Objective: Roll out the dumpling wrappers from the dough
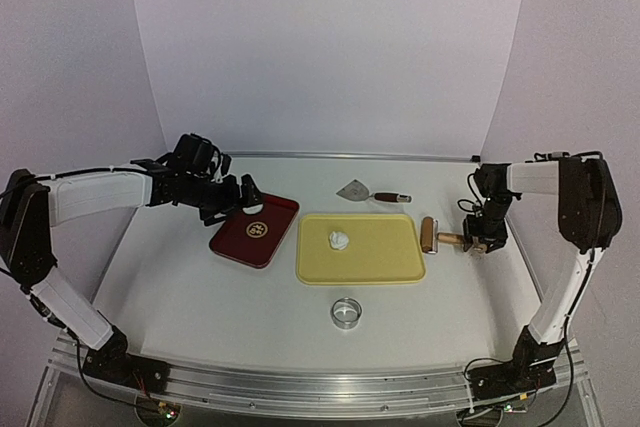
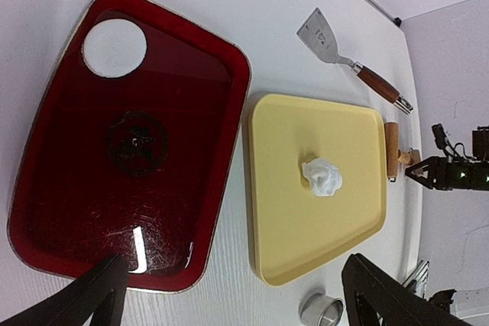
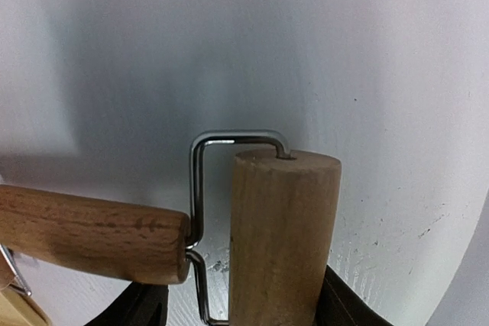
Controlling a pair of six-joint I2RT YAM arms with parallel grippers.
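Note:
The dough [image 1: 340, 240] is a small white lump in the middle of the yellow tray [image 1: 380, 267], also seen in the left wrist view [image 2: 322, 176]. One round white dumpling wrapper [image 2: 114, 48] lies in a corner of the red tray [image 2: 191, 150]. My left gripper [image 1: 242, 202] hovers above the red tray, open wide and empty. A wooden roller [image 1: 429, 234] lies just right of the yellow tray. My right gripper [image 1: 474, 244] is at its outer end, open. Its jaws straddle the roller's small drum [image 3: 283, 227]; the right finger [image 3: 344, 303] touches it and a gap shows on the left.
A shiny ring cutter [image 1: 346, 312] stands on the table in front of the yellow tray. A metal scraper with a dark wooden handle [image 1: 370, 192] lies behind the yellow tray. The roller's handle [image 3: 92, 230] points towards the yellow tray.

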